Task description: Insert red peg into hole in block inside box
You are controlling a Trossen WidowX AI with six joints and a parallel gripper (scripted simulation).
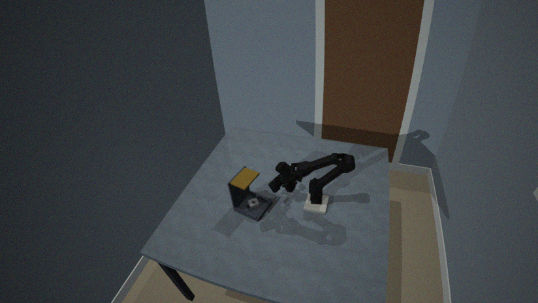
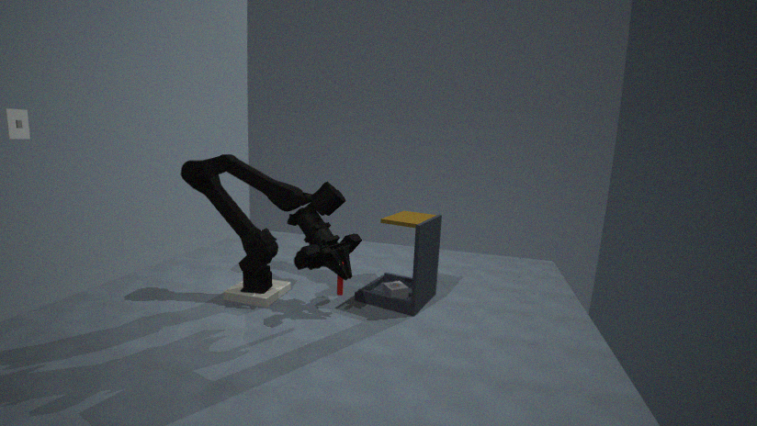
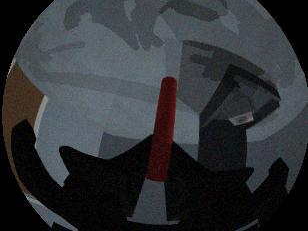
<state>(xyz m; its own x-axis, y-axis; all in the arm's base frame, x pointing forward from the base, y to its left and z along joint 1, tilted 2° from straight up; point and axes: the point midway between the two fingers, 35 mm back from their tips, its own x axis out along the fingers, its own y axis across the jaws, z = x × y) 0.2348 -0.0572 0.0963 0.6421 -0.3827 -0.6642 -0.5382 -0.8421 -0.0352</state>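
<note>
The red peg [image 2: 339, 285] [image 3: 164, 119] is upright with a slight lean in the wrist view. Its lower end is a little above the table. My gripper [image 2: 344, 268] [image 3: 159, 140] is shut on the peg's upper part. It is outside the box, in front of its open side. The dark grey box [image 1: 246, 213] [image 2: 382, 305] [image 3: 218, 95] has low side walls and a tall back wall. The yellow roof [image 1: 244, 178] [image 2: 408, 218] sticks out from that wall. The pale block [image 1: 252, 203] [image 2: 395, 286] [image 3: 242, 118] with its hole is on the box floor. The peg is hidden in the top view.
The arm's white base plate [image 1: 309, 207] [image 2: 249, 299] stands on the grey table [image 1: 338, 263] [image 2: 476, 359], on the far side of my gripper from the box. The box's low front edge lies between the peg and the block. Shadows of the arm and box cross the table.
</note>
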